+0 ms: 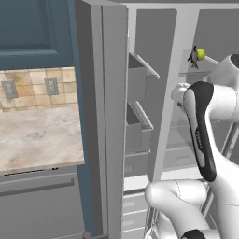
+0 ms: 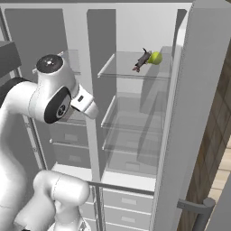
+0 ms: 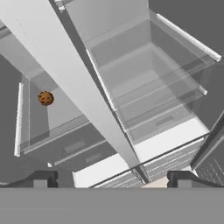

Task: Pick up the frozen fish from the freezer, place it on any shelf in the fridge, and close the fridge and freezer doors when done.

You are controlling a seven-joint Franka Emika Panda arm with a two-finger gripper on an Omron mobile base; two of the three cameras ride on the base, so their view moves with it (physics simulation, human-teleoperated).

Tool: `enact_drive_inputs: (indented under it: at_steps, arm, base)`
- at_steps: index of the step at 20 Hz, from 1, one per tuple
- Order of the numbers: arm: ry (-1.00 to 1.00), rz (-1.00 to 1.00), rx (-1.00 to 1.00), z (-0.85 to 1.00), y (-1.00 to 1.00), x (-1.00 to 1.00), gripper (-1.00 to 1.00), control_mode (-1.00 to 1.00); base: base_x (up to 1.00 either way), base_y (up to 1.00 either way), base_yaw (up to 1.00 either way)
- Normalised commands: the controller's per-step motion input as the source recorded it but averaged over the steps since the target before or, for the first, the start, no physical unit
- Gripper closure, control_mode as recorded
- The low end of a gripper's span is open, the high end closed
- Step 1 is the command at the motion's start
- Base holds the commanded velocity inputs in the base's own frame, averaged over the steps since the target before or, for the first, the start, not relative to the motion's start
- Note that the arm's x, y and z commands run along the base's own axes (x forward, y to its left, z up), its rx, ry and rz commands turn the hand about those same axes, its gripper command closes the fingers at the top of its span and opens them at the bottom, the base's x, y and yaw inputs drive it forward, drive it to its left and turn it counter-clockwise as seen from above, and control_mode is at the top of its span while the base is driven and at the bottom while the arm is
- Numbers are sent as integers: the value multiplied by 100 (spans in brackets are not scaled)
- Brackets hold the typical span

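Note:
The frozen fish (image 2: 141,61), small and dark grey, lies on the upper glass shelf (image 2: 118,70) of the fridge (image 2: 135,27), touching a yellow-green ball (image 2: 155,57); the same fish (image 1: 193,58) shows past the arm from the left. My gripper (image 3: 113,178) is open with nothing between its fingertips (image 3: 42,177). It hangs well below the fish, facing the grey divider (image 3: 74,83) between the freezer (image 2: 67,135) and the fridge. The freezer door (image 1: 114,116) and the fridge door (image 2: 198,113) both stand open.
A brown round thing (image 3: 45,98) sits on a freezer shelf. White drawers (image 2: 128,203) lie below the shelves. The fridge door's handle (image 2: 198,206) juts out low on the right. Left of the unit are a marble counter (image 1: 37,135) and a dark blue cabinet door (image 1: 32,32).

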Motion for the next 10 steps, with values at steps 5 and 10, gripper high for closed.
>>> enact_drive_inputs:
  at_steps: [5, 10]
  arm:
    - [42, 1, 4, -3, 0, -8, -100, -100]
    - [2, 0, 0, 0, 0, -8, -100, -100]
  base:
    - [0, 0, 0]
    - [0, 0, 0]
